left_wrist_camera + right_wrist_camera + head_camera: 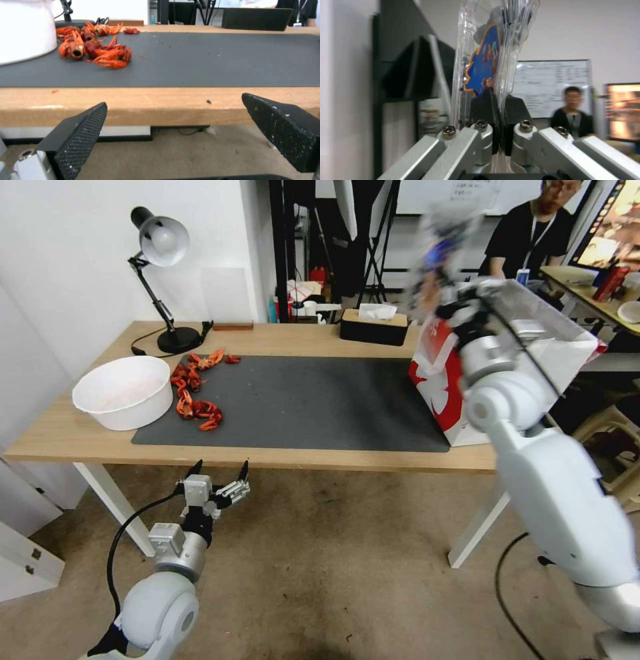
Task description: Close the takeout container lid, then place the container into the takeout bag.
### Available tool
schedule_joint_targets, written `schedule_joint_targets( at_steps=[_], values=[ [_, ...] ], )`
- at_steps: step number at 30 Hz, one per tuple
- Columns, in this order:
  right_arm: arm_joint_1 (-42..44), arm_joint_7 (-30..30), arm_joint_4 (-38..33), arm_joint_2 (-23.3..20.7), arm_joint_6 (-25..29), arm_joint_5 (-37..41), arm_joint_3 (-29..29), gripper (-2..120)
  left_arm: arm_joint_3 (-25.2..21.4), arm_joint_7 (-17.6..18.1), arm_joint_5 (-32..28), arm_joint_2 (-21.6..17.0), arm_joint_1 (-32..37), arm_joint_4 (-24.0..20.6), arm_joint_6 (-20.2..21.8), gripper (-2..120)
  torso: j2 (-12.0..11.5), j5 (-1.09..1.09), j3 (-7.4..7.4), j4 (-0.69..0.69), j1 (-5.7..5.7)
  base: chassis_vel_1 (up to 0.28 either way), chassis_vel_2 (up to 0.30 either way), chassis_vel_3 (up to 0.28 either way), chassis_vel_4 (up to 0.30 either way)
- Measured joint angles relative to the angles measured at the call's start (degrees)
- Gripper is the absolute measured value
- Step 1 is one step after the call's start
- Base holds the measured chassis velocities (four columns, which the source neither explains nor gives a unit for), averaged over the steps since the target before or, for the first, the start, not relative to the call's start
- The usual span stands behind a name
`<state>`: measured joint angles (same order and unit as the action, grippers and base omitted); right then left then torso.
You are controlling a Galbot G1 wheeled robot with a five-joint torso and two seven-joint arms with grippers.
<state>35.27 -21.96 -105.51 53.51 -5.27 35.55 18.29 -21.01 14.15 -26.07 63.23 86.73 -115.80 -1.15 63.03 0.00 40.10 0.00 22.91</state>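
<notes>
Beige carpet lies under the left gripper [219, 471], spread empty below the wooden table [80, 437]; white bowl [122, 392] at nine o'clock on the grey mat [300, 403]. Right gripper [498, 125] clamps the takeout container [440, 240], blurred, above the takeout bag [443, 393] at three o'clock.

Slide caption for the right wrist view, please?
Right hand pinches the clear takeout container upright, whiteboard behind.

An office or lab workroom; whiteboard [553, 87] at twelve o'clock; desk lamp [160, 280] at ten; wooden desk [300, 340]; tripod legs [377, 253].
</notes>
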Motion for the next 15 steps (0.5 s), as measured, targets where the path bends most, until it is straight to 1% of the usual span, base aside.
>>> schedule_joint_targets(
  at_steps=[3, 6, 8, 9, 11, 12, 15],
  values=[
    [2.22, -2.68, -0.64, -2.45, -1.81, 0.46, 3.34, 0, 0.19, -0.06, -0.05, 0.02, 0.24, 0.18, -0.41, 100, 0.0, 0.02, 0.01, 0.0, 0.0, 0.0, 0.0, 0.0, 0.0],
    [3.31, -3.88, -0.89, -2.89, -2.86, 0.96, 4.53, 0, 0.34, -0.05, -0.1, 0.02, 0.22, 0.27, -0.54, 100, 0.0, 0.02, 0.01, -0.02, 0.0, 0.0, 0.0, 0.0, 0.0],
    [4.02, -4.34, -1.03, -3.03, -3.63, 1.74, 5.34, 0, 0.44, -0.04, -0.12, 0.03, 0.23, 0.32, -0.57, 100, 0.0, 0.01, 0.01, 0.0, 0.0, 0.0, 0.0, 0.0, 0.0],
    [4.74, -4.57, -1.08, -3.16, -4.39, 3.11, 6.17, 3, 0.54, -0.1, -0.18, 0.15, 0.31, 0.32, -0.57, 100, 0.0, 0.0, 0.01, 0.0, 0.0, 0.0, 0.0, 0.0, 0.0],
    [5.56, -4.56, -1.17, -3.33, -5.67, 6.01, 7.52, 12, 0.61, -0.11, -0.32, 0.34, 0.39, 0.32, -0.48, 100, 0.0, 0.01, 0.01, 0.0, 0.0, 0.0, 0.0, 0.0, 0.0],
    [5.56, -4.56, -1.17, -3.33, -5.67, 6.01, 7.52, 12, 0.61, -0.11, -0.32, 0.34, 0.39, 0.32, -0.48, 100, 0.0, 0.01, 0.01, 0.0, 0.0, 0.0, 0.0, 0.0, 0.0],
    [5.73, -4.68, -1.24, -3.54, -8.08, 9.8, 8.45, 26, 0.67, -0.05, -0.47, 0.34, 0.38, 0.36, -0.28, 100, 0.0, 0.0, 0.01, 0.0, 0.0, 0.0, 0.0, 0.0, 0.0]
  ],
)
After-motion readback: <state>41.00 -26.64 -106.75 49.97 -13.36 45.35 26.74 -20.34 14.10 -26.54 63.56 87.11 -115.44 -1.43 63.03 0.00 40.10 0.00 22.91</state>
